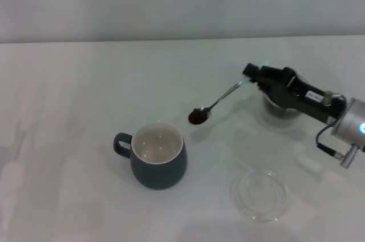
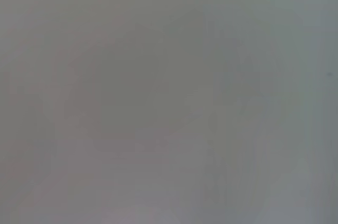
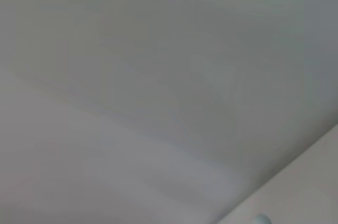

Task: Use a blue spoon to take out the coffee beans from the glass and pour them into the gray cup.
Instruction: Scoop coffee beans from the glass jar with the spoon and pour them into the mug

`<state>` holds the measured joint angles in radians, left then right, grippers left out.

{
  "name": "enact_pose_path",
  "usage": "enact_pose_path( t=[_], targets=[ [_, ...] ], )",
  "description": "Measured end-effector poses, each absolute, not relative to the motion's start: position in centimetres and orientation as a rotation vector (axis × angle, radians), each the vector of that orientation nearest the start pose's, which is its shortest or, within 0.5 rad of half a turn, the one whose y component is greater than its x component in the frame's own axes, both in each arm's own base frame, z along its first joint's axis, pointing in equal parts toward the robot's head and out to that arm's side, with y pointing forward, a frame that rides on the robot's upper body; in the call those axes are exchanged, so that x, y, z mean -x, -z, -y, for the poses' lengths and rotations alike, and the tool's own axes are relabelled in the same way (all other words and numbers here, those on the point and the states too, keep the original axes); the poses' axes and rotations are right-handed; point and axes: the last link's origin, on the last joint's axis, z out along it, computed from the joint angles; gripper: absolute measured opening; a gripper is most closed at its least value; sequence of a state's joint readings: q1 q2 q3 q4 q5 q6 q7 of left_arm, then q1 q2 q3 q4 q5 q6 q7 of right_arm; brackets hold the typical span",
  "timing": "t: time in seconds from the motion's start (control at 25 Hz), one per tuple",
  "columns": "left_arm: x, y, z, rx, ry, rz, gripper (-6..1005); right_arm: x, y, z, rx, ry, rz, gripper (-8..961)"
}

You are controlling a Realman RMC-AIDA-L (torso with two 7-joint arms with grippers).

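In the head view my right gripper (image 1: pixel 251 75) is shut on the pale-blue handle end of the blue spoon (image 1: pixel 219 100), held in the air. The spoon's metal bowl carries dark coffee beans (image 1: pixel 199 116) and hangs just right of and beyond the gray cup (image 1: pixel 158 156), which stands upright with an empty cream inside. The glass (image 1: pixel 279 109) sits on the table under my right arm, mostly hidden by it. A bit of the spoon's pale-blue end (image 3: pixel 260 218) shows in the right wrist view. The left gripper is out of view; its wrist view shows only a blank grey surface.
A flat clear glass saucer (image 1: pixel 260 195) lies on the white table (image 1: pixel 68 139) at the front right, below the glass. The cup's loop handle (image 1: pixel 122 144) points to the left. A pale wall runs along the table's far edge.
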<state>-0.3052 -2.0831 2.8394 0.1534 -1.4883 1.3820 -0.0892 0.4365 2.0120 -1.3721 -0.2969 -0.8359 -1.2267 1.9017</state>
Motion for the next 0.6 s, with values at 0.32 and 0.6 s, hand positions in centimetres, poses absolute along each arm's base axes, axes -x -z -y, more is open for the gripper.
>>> enact_pose_path(
  t=[0.32,0.6],
  targets=[
    [36.0,0.2,-26.9,1.433,0.676,0.540,873,-27.5,4.4,-33.6,1.942,-1.271,-1.835,141],
    [36.0,0.3,-26.7,1.435,0.668,0.540,872,-26.7,5.0,-34.1,2.003,-1.225,-1.808,142]
  ],
)
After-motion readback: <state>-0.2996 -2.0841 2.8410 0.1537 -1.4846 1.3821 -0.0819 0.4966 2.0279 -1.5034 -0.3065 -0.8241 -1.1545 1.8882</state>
